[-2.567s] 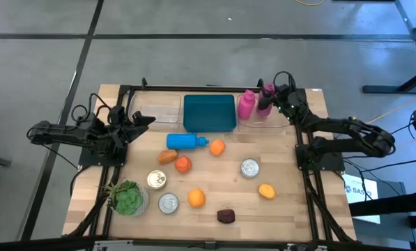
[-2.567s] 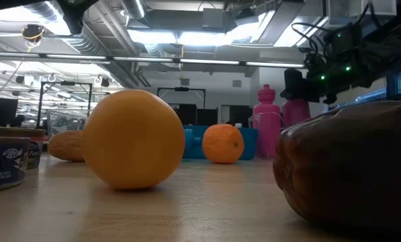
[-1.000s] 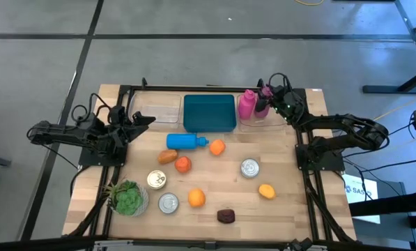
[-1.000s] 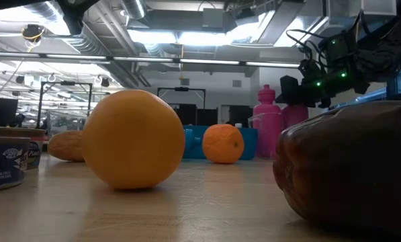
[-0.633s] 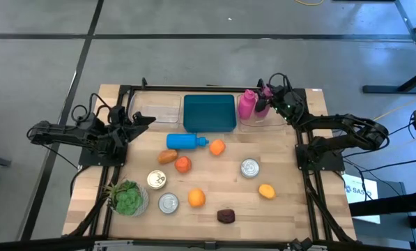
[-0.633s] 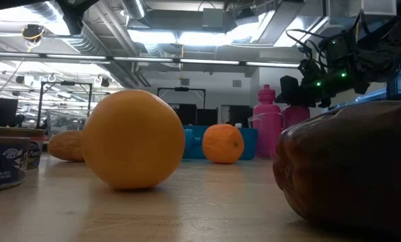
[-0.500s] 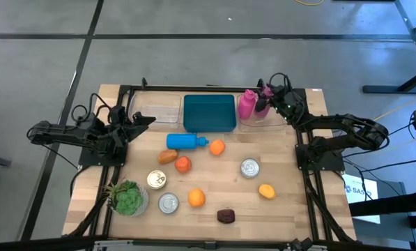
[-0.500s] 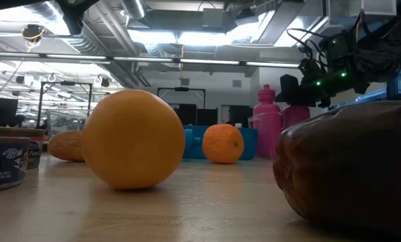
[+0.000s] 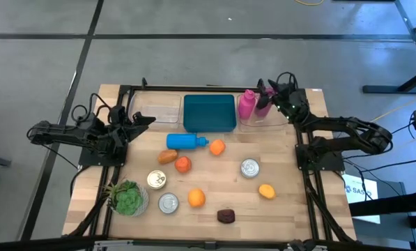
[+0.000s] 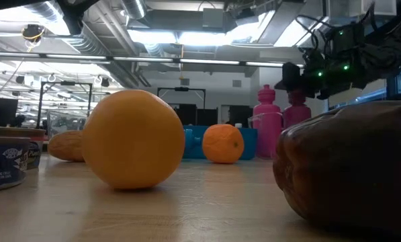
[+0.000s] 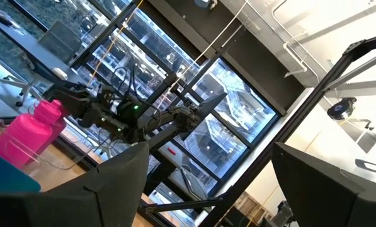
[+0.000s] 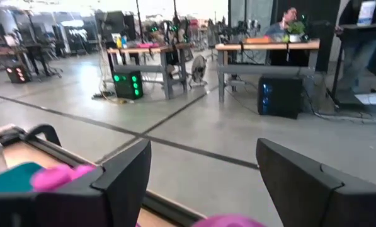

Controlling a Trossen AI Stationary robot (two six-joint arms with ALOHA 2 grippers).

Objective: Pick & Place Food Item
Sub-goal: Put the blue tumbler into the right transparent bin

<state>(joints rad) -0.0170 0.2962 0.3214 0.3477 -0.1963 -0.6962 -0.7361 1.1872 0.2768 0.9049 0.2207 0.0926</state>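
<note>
The right gripper, fingers spread wide and holding nothing, hovers over the darker pink bottle in the clear bin at the table's one o'clock (a second pink bottle crowds its nine o'clock side). Oranges lie mid-table. The left gripper, open, waits at ten o'clock.

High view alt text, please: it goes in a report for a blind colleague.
Seen from above, the right pincer hangs open over two pink bottles in a clear bin at the wooden table's far edge. The left arm waits at the left edge; fruit, cans, a blue bottle and a teal bin are spread between.
</note>
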